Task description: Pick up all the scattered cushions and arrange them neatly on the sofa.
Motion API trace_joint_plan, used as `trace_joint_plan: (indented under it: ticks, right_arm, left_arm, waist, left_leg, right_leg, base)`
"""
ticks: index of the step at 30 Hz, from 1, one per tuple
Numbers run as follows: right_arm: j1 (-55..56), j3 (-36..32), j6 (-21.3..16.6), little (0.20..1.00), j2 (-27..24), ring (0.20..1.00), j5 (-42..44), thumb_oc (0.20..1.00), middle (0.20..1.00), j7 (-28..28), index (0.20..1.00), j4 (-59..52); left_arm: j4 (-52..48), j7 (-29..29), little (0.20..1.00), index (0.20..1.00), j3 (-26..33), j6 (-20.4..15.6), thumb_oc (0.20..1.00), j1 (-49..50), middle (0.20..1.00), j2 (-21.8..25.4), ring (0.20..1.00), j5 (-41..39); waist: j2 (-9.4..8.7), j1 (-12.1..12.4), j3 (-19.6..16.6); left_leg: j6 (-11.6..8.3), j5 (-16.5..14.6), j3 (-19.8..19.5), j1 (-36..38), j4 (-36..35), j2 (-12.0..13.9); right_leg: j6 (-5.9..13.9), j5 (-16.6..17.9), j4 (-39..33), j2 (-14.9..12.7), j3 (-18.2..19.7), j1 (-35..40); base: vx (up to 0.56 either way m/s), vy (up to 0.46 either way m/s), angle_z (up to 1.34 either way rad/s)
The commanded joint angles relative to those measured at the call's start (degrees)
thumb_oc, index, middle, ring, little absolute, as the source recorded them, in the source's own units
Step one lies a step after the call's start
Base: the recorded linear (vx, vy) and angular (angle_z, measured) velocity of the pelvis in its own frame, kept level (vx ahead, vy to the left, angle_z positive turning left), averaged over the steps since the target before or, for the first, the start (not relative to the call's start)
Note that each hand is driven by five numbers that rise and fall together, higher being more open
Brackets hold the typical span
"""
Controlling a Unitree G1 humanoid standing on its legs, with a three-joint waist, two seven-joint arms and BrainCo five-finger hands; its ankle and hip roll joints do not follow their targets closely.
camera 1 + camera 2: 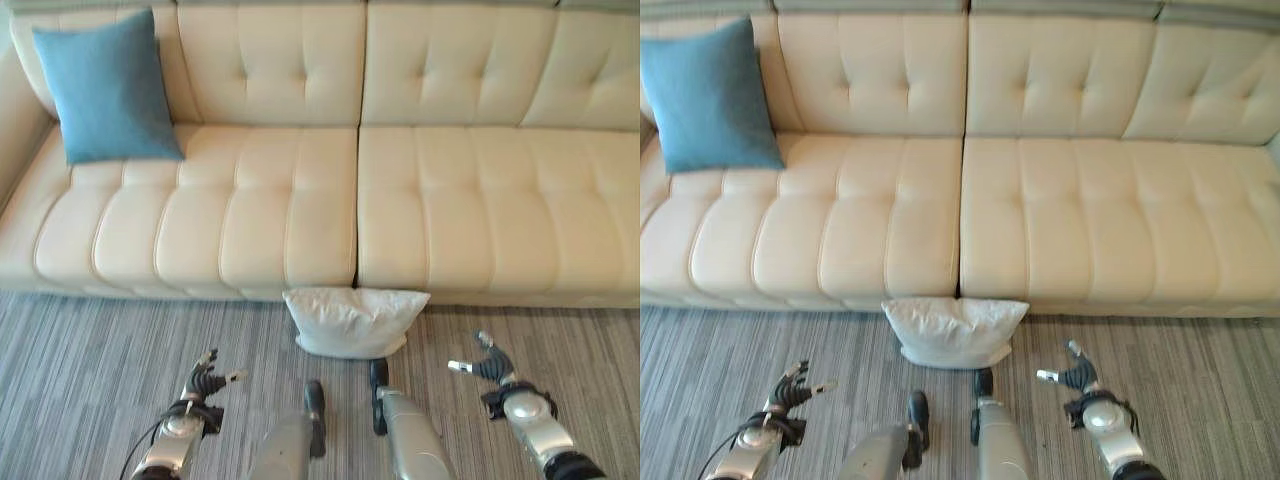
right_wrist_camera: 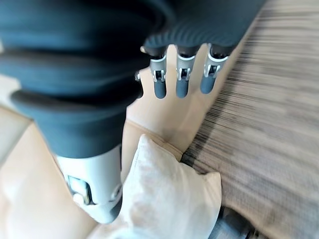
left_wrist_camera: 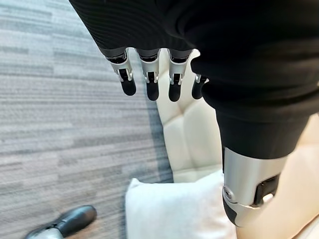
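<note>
A white cushion (image 1: 354, 320) lies on the striped carpet, leaning against the front of the cream sofa (image 1: 300, 200) at its middle seam. A blue cushion (image 1: 105, 85) stands upright against the backrest at the sofa's left end. My left hand (image 1: 205, 381) hovers above the carpet to the lower left of the white cushion (image 3: 174, 209), fingers relaxed and holding nothing. My right hand (image 1: 486, 364) hovers to the cushion's lower right, also open and apart from it. The white cushion (image 2: 169, 194) lies past the right hand's fingers (image 2: 182, 82).
Grey striped carpet (image 1: 90, 360) covers the floor in front of the sofa. The sofa's seat (image 1: 480, 200) is bare to the right of the blue cushion.
</note>
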Motion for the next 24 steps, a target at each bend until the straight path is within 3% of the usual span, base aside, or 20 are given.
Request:
trace_joint_plan:
  ticks: [1, 5, 6, 8, 12, 19, 23, 24]
  right_arm:
    - [-6.87, 2.61, -2.50, 1.000, -3.33, 1.000, 1.79, 1.000, 1.000, -4.20, 1.000, 1.78]
    - [-17.22, 3.98, -2.78, 1.000, -4.37, 1.000, 7.68, 1.000, 1.000, -7.44, 1.000, 7.29]
    - [-17.40, 4.04, -2.82, 1.000, -4.36, 1.000, 7.72, 1.000, 1.000, -7.43, 1.000, 7.42]
    - [-23.82, 3.35, -3.07, 1.000, -4.16, 1.000, 11.79, 1.000, 1.000, -10.54, 1.000, 12.13]
    - [-30.83, 1.66, -4.58, 1.000, -3.76, 1.000, 17.65, 1.000, 1.000, -14.02, 1.000, 17.12]
    - [-35.98, 7.43, -4.04, 1.000, -2.88, 1.000, 17.18, 1.000, 1.000, -13.90, 1.000, 17.78]
    - [-41.06, 13.75, -4.49, 1.000, 1.63, 1.000, 16.44, 1.000, 1.000, -13.13, 1.000, 14.65]
    - [-43.82, 16.44, -5.06, 1.000, 5.41, 1.000, 16.64, 1.000, 1.000, -13.17, 1.000, 13.45]
  left_arm:
    - [0.26, 3.71, 1.000, 1.000, -0.99, -3.98, 1.000, -6.71, 1.000, 3.35, 1.000, -5.10]
    - [2.81, 5.84, 1.000, 1.000, -1.92, -5.48, 1.000, -15.51, 1.000, 5.42, 1.000, -11.04]
    - [2.91, 5.80, 1.000, 1.000, -1.90, -5.51, 1.000, -15.64, 1.000, 5.44, 1.000, -11.09]
    - [4.73, 7.60, 1.000, 1.000, -3.03, -5.77, 1.000, -22.25, 1.000, 7.04, 1.000, -12.48]
    - [7.33, 9.85, 1.000, 1.000, -4.78, -5.84, 1.000, -28.08, 1.000, 8.24, 1.000, -12.05]
    - [6.89, 9.95, 1.000, 1.000, -8.56, -4.67, 1.000, -31.97, 1.000, 8.62, 1.000, -9.68]
    - [7.71, 9.75, 1.000, 1.000, -13.93, -3.41, 1.000, -38.10, 1.000, 7.53, 1.000, -6.17]
    - [8.15, 10.10, 1.000, 1.000, -16.09, -3.14, 1.000, -41.24, 1.000, 5.93, 1.000, -4.90]
  waist:
    - [0.43, -0.26, 0.48]
    - [0.80, -1.67, 2.48]
    - [0.83, -1.69, 2.27]
    - [1.20, -2.53, 2.97]
    - [2.06, -2.87, 2.72]
    - [2.64, -2.25, 2.86]
    - [2.67, -2.18, 3.01]
    - [2.83, -1.94, 2.87]
  left_leg:
    - [-2.26, -5.05, -1.01, -4.88, 6.76, 0.63]
    - [-2.49, -5.60, -0.19, -17.51, 13.53, 2.39]
    - [-2.49, -5.70, -0.21, -17.98, 13.81, 2.42]
    - [-2.66, -6.56, -0.39, -28.46, 19.73, 3.54]
    - [-2.93, -7.93, -0.87, -39.39, 26.10, 4.15]
    - [-2.29, -9.50, -1.27, -48.82, 32.74, 3.89]
    - [-1.58, -9.98, -1.68, -51.86, 35.36, 3.89]
    - [-1.37, -9.97, -1.82, -52.54, 35.75, 3.91]
  right_leg:
    - [2.07, -8.88, 6.09, -1.04, 1.24, -2.61]
    - [1.31, -9.60, 12.92, -0.22, 2.36, -15.72]
    - [1.30, -9.67, 13.15, -0.21, 2.37, -16.17]
    - [0.80, -10.36, 18.08, 0.11, 3.32, -25.75]
    - [0.43, -11.52, 24.23, 0.60, 4.41, -36.39]
    - [-0.02, -12.80, 30.59, 1.35, 5.22, -45.75]
    - [-0.32, -13.05, 33.28, 1.84, 5.02, -48.84]
    - [-0.39, -13.05, 33.55, 1.77, 4.76, -49.34]
  base:
    - [-0.11, -0.109, 0.14]
    - [-0.13, -0.033, -0.06]
    - [-0.10, -0.040, -0.04]
    - [-0.11, -0.052, -0.13]
    - [-0.02, -0.034, -0.09]
    - [0.01, -0.024, -0.04]
    - [0.00, 0.002, -0.01]
    - [0.00, 0.006, -0.05]
